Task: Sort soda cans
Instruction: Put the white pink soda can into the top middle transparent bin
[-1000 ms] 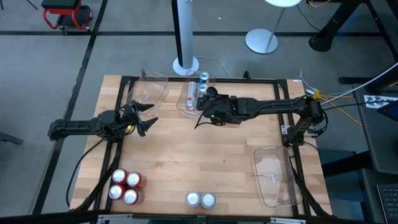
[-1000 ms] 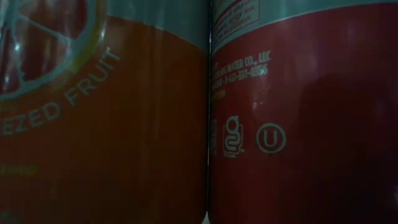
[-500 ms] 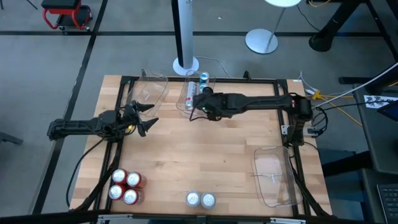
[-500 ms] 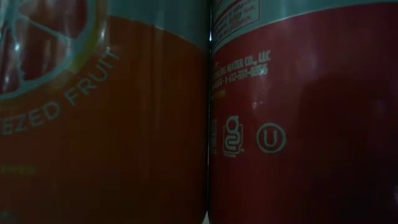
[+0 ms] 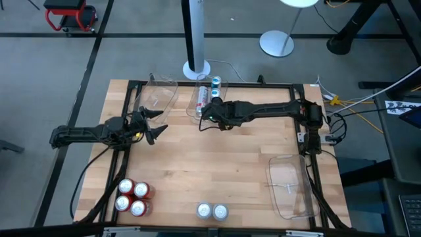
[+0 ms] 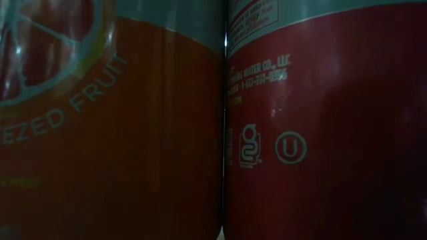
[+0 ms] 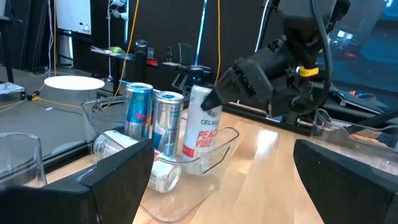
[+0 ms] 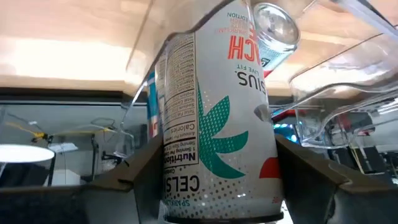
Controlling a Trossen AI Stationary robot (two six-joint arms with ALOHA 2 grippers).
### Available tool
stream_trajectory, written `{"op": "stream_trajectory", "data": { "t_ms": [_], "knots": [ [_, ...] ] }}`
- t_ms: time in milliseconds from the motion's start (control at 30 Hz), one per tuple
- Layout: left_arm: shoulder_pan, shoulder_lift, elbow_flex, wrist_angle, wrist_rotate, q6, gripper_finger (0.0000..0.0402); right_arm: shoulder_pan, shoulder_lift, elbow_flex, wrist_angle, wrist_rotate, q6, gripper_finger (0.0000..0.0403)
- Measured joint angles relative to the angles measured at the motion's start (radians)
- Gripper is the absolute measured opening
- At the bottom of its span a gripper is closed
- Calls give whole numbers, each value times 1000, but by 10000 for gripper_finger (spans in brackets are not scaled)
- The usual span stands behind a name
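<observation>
My right gripper (image 5: 206, 109) is shut on a white can (image 7: 200, 129) at the near end of a clear bin (image 5: 199, 113) at the table's far middle. Two blue-and-silver cans (image 7: 152, 115) stand in that bin and another can (image 7: 163, 176) lies on its floor. The white can stands upright; whether its base rests on the bin floor, I cannot tell. My left gripper (image 5: 155, 126) is open and empty at the table's left, pointing toward the bin. Four red cans (image 5: 133, 197) and two silver cans (image 5: 212, 211) stand at the near edge. My right gripper pinches the white can's upper part (image 8: 186, 180) between its two fingers (image 8: 144, 174), one on each side of the round wall. The fingers come slanting down from the table's right and lie across the can. The can stays upright, its lower half inside the bin.
An empty clear bin (image 5: 160, 95) sits at the far left and another (image 5: 288, 185) at the near right. A black frame (image 5: 263, 85) runs round the table. Two red cans (image 6: 313, 133) stand right against the low camera and fill its view.
My right gripper has lowered the white can into the near end of the middle bin, the arm stretching out straighter. The can has stayed upright in the hold.
</observation>
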Motion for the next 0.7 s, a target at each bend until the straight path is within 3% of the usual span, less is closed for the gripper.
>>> {"op": "stream_trajectory", "data": {
  "t_ms": [267, 500, 700],
  "knots": [
    [0, 2, 0, 0, 0, -2, 375, 0, 33, 1, 6, 15, 1, 254],
    [0, 2, 0, 0, 0, -2, 375, 0, 34, 1, 21, -2, 32, 312],
    [0, 2, 0, 0, 0, -2, 375, 3, 34, 1, 19, 52, 37, 344]
  ]
}}
